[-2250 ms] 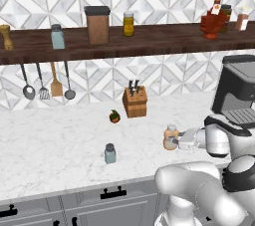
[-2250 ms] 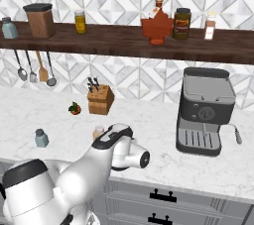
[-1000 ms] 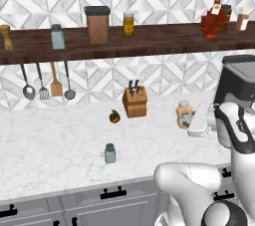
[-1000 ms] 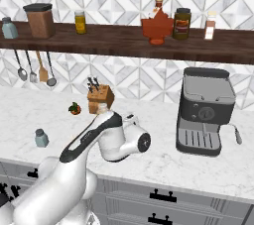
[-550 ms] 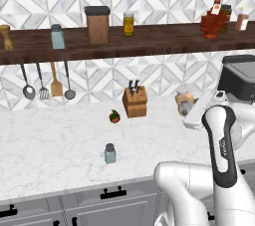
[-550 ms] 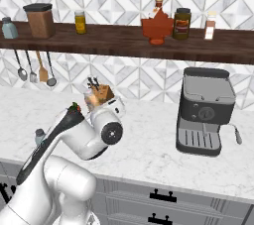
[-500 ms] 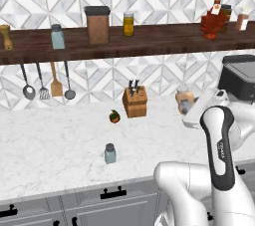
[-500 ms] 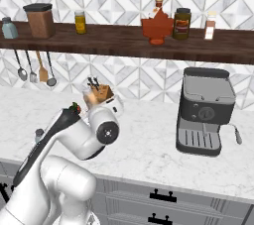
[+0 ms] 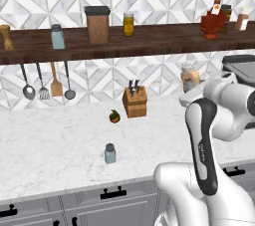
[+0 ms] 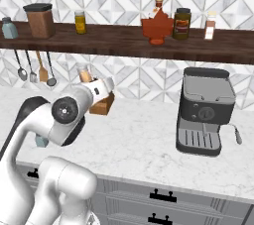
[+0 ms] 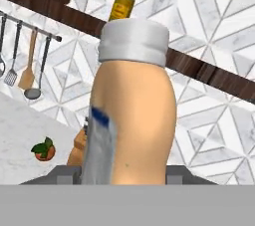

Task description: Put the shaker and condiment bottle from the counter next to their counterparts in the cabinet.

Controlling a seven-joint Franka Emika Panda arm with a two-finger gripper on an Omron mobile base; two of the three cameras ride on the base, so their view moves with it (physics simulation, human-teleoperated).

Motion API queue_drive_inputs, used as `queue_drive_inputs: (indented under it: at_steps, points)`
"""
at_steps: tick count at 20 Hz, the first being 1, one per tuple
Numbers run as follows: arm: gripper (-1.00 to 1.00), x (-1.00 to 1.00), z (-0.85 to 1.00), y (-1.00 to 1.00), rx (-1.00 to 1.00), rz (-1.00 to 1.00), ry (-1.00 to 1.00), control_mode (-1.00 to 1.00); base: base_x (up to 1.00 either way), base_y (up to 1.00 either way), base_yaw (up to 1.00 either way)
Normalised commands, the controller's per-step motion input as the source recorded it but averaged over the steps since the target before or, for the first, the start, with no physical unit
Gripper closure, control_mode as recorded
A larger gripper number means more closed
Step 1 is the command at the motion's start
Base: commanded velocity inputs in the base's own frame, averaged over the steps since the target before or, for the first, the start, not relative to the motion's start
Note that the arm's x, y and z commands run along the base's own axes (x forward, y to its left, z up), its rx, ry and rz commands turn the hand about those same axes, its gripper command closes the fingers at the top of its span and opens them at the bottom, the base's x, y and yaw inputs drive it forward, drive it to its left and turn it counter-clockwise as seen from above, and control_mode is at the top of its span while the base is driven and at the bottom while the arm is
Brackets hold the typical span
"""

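**One bottle aloft, one shaker waiting below**

Two items to shelve; first in transit. End effector [image 9: 191,89] closed narrow around the condiment bottle [image 9: 190,78], peach body upright, pale cap on top, lifted well clear of the worktop [image 9: 60,145] and hanging just under the front edge of the cabinet [image 9: 149,41]. In the right base view, same bottle [image 10: 85,74] poking up above the white hand, below the plank [image 10: 119,40].

Key relation for the next move: counterparts [image 9: 214,18], the red and dark-capped sauce bottles, sitting up and to the right of the held bottle on the shelf, well apart from it. Long axis of the bottle near vertical, so likely a rise above the plank's lip, then a sideways carry rightward, then a set-down beside that cluster. Risk, as a judgement: clipping the shelf edge on the way up.

Hand view: bottle [image 11: 132,115] close up, yellow jar [image 11: 121,3] on the shelf behind it. Blue-and-grey streak on the bottle's side, possibly a label; no writing legible anywhere.

Shaker [image 9: 110,153] standing on the worktop, low and left of the end effector, untouched. Matching shaker [image 9: 58,37] far left on the shelf.
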Motion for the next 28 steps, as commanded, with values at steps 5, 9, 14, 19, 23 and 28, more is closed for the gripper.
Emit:
queue_drive_inputs:
  at_steps: [5,9,14,19,23,28]
  points:
    - [1.0,-0.13,0.85,-0.01,0.04,-0.32,0.05,-1.0,0.0,0.0,0.0]
    - [1.0,-0.23,0.75,-0.18,0.1,-0.38,0.07,-1.0,0.0,0.0,0.0]
    - [1.0,-0.04,0.64,-0.3,0.07,-0.28,0.06,-1.0,0.0,0.0,0.0]
    - [1.0,0.22,0.39,-0.13,0.0,-0.07,-0.01,-1.0,0.0,0.0,0.0]
    - [1.0,0.12,-0.02,0.16,-0.11,0.18,-0.15,-1.0,0.0,0.0,0.0]
    - [1.0,0.37,0.01,-0.01,-0.12,-0.01,-0.28,-1.0,0.0,0.0,0.0]
